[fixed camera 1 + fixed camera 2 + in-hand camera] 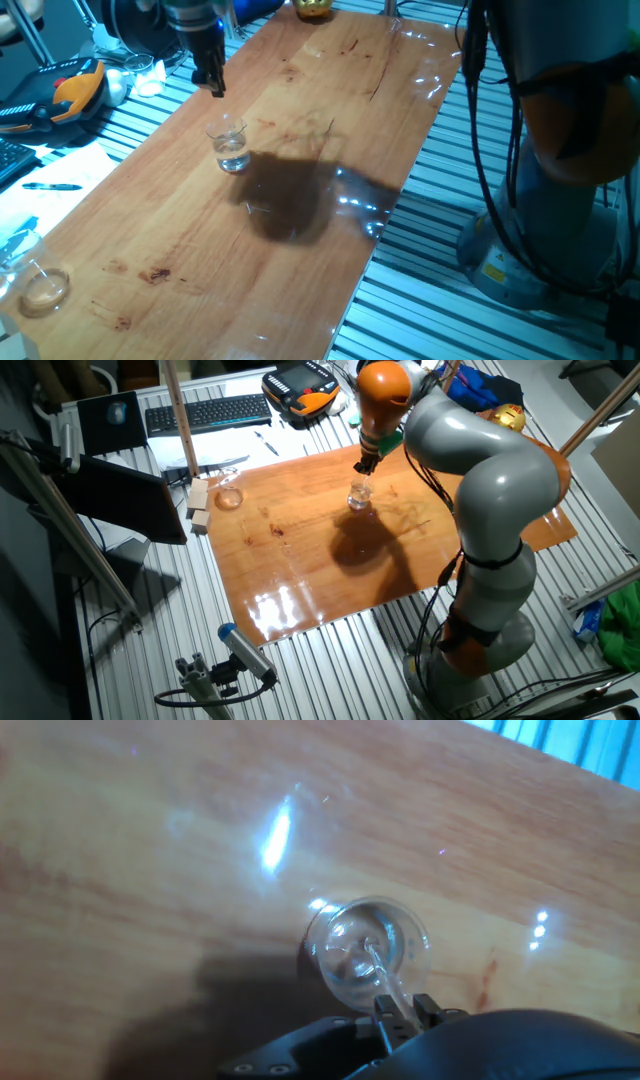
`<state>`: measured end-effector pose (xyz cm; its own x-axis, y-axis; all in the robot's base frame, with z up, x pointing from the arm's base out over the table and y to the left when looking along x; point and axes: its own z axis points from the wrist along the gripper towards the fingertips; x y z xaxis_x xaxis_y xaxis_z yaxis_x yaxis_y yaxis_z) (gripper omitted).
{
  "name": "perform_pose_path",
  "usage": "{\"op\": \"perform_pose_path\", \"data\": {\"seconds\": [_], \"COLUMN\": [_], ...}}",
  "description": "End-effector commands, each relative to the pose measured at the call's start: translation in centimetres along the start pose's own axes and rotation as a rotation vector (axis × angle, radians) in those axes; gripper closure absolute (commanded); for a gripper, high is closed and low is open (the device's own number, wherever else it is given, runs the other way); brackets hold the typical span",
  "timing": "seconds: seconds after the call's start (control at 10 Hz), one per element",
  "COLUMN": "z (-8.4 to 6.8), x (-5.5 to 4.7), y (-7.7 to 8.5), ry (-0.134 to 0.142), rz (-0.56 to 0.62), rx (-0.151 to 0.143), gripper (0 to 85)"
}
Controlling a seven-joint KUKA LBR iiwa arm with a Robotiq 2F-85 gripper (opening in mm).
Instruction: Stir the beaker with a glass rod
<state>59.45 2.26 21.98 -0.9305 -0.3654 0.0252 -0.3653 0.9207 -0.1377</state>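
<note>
Gripper [398, 1011] above the beaker [366, 952].
Its jaws pinch the glass rod [383, 971] (faintly visible), whose tip dips into the beaker.

glass rod [385, 972] hardly visible in fixed views, pincer [404, 1010] fingers in full view

No text, label, brand or number can be read in any view. A yellow sticker [493, 268] on the robot base [520, 250] in one fixed view is too small to read. The keyboard [208, 412] in the other fixed view shows keys whose legends are too small to make out. The hand view shows no markings.
</note>
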Motion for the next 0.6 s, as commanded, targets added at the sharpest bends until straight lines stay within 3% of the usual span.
{"op": "perform_pose_path", "data": {"seconds": [0.0, 0.1, 0.2, 0.3, 0.4, 0.5], "z": [0.04, 0.16, 0.31, 0.51, 0.66, 0.70], "x": [0.04, 0.05, 0.00, -0.17, -0.31, -0.33], "y": [-0.02, -0.08, -0.07, -0.02, -0.01, -0.03], "ry": [0.046, 0.079, 0.075, 0.033, -0.027, -0.054], "rz": [0.001, 0.049, 0.138, 0.231, 0.300, 0.315], "rx": [-0.034, -0.108, -0.179, -0.223, -0.253, -0.247], "gripper": [85.0, 85.0, 85.0, 85.0, 85.0, 85.0]}}
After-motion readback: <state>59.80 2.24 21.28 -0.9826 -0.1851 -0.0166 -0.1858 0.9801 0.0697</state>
